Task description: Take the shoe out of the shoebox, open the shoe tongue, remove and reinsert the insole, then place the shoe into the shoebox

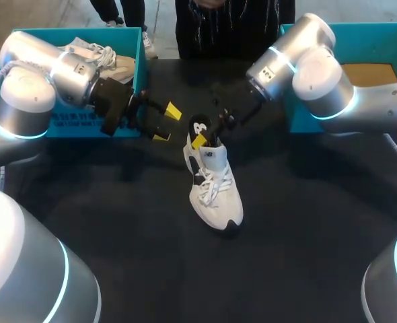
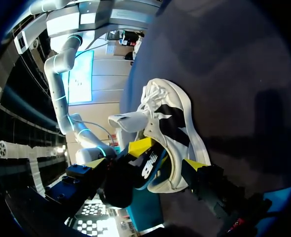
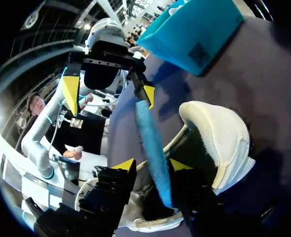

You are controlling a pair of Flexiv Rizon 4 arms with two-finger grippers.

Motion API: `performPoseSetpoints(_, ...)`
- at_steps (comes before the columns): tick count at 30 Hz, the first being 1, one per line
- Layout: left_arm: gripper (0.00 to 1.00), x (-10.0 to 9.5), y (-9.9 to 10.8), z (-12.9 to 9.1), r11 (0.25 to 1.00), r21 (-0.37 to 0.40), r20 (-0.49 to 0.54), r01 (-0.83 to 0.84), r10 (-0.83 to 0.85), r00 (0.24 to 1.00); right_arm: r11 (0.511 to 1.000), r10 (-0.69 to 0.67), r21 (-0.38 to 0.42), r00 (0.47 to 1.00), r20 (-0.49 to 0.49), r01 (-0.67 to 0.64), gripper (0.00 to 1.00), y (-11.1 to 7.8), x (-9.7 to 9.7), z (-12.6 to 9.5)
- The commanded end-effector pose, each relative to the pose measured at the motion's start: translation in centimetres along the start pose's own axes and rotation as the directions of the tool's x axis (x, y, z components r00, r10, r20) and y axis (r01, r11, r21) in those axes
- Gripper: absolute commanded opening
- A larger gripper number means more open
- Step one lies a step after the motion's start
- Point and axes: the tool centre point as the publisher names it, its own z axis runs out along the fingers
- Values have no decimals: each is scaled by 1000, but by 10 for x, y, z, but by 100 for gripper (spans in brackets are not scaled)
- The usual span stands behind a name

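Presently the white lace-up sneaker [image 1: 215, 195] rests sole down near the middle of the dark cloth-covered table [image 1: 118, 235], outside both boxes, with its toe toward the robot and its heel toward the far edge. A flat blue foam insole [image 3: 148, 128] rises from the heel opening: its lower end is inside the sneaker and its upper end is in the air, pointing toward the left gripper [image 1: 167, 124].

The right gripper [image 3: 151, 166] sits at the heel opening with the insole passing through it. Whether it clamps the insole cannot be told.

The left gripper hangs near the heel, spread wide and holding nothing.

An open teal cardboard shoebox [image 1: 84, 128] stands at the far left behind the left arm, with a second pale shoe [image 1: 94, 52] inside. Another open teal cardboard box [image 1: 387, 44] stands at the far right, its brown floor showing.
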Motion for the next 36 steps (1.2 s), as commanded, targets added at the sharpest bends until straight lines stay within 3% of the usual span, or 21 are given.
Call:
performPoseSetpoints(1, 100, 0, -1, 0, 1000, -1, 0, -3, 3, 1000, 1000, -13, 2, 999, 40, 13, 42, 1, 4, -4)
performPoseSetpoints(15, 100, -2, 0, -2, 1000, 0, -6, -7, 7, 1000, 999, -29, -32, 994, 110, 32, 41, 7, -1, -22)
performPoseSetpoints(21, 100, -2, 0, -3, 1000, -2, -9, -8, 8, 1000, 999, -47, -16, 995, 88, 49, 21, 17, -5, -17)
performPoseSetpoints(23, 100, -2, 0, -3, 1000, -2, -9, -6, 6, 1000, 999, -48, -8, 996, 82, 48, 0, 18, -7, -16)
performPoseSetpoints(36, 100, -1, 0, -4, 1000, -5, -10, -5, 5, 1000, 999, 6, 33, 999, 48, -8, 0, -3, -9, -6)
